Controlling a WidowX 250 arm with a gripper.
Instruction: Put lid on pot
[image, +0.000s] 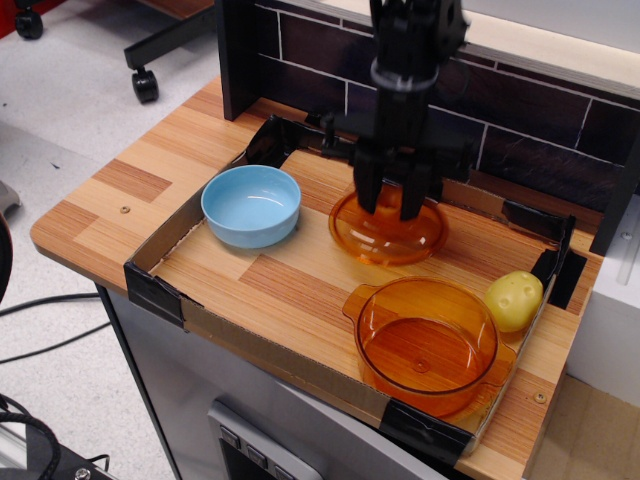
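Note:
The amber-orange transparent lid (388, 232) hangs from my gripper (392, 203), which is shut on the lid's centre knob and holds it slightly above the wooden tray floor at the back middle. The knob is hidden between the fingers. The amber-orange pot (427, 342) with two tab handles stands open and empty at the front right of the tray, below and to the right of the lid.
A light blue bowl (251, 205) stands at the tray's left. A yellow potato-like toy (513, 299) lies by the pot's right side. Low cardboard walls (290, 359) with black tape corners ring the tray. A dark brick wall (520, 130) runs behind.

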